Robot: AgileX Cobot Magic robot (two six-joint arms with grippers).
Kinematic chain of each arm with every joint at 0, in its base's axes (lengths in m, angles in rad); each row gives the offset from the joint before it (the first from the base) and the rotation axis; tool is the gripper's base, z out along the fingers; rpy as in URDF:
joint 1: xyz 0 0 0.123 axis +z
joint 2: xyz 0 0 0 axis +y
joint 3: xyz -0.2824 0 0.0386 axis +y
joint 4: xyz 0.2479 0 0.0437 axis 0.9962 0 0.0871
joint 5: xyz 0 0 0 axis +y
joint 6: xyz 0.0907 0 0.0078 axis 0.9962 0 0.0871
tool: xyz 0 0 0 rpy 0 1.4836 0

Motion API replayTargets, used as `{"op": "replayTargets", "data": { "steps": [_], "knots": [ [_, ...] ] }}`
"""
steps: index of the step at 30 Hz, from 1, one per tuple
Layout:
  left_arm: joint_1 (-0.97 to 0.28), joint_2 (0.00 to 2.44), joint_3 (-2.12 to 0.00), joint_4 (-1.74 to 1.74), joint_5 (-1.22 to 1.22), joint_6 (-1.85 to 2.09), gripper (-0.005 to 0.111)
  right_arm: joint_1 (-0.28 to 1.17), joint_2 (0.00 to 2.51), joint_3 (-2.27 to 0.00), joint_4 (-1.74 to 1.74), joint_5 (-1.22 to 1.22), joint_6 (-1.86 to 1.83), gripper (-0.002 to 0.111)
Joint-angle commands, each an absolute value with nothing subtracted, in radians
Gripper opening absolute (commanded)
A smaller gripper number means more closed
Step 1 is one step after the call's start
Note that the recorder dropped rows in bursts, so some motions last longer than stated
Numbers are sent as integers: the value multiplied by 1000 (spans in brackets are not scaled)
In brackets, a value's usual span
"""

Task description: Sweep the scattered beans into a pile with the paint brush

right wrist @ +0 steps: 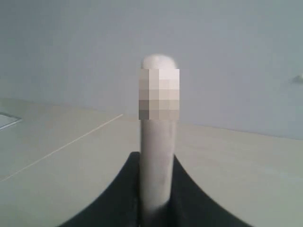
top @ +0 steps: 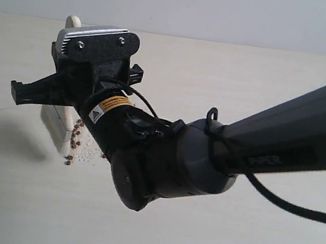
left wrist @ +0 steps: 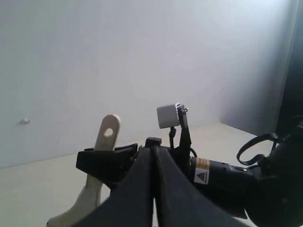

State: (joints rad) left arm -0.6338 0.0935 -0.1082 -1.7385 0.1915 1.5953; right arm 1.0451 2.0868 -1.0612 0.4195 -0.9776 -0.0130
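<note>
The right pincer (right wrist: 156, 203) is clamped on the handle of the paint brush (right wrist: 157, 156), holding it roughly upright with its bristles down at the tabletop (top: 220, 69). The beans (top: 75, 139) lie bunched against the bristles, among white grains (top: 90, 151). The left pincer (left wrist: 153, 158) is clenched empty, off the brush. Sweeping looks well advanced, though the arm (top: 257, 148) hides any stragglers beside the brush.

Three cameras were trained close.
The exterior view was angled down over the right arm (top: 282, 146); the handle of the paint brush (right wrist: 158, 156) was caught by both low, level wrist views.
</note>
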Motion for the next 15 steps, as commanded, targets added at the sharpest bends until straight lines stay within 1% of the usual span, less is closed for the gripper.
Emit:
{"op": "replayTargets", "data": {
  "steps": [1, 6, 11, 15],
  "knots": [
    [-637, 87, -104, -1744, 189, 1593, 0, 1059, 2155, -1118, 402, -990, 56, 0],
    [-637, 87, -104, -1744, 189, 1593, 0, 1075, 2187, -1145, 486, -963, 49, 0],
    [-637, 87, -104, -1744, 189, 1593, 0, 1082, 2187, -1145, 692, -919, -101, 0],
    [-637, 87, -104, -1744, 189, 1593, 0, 1082, 2187, -1145, 782, -903, -190, 0]
  ]
}}
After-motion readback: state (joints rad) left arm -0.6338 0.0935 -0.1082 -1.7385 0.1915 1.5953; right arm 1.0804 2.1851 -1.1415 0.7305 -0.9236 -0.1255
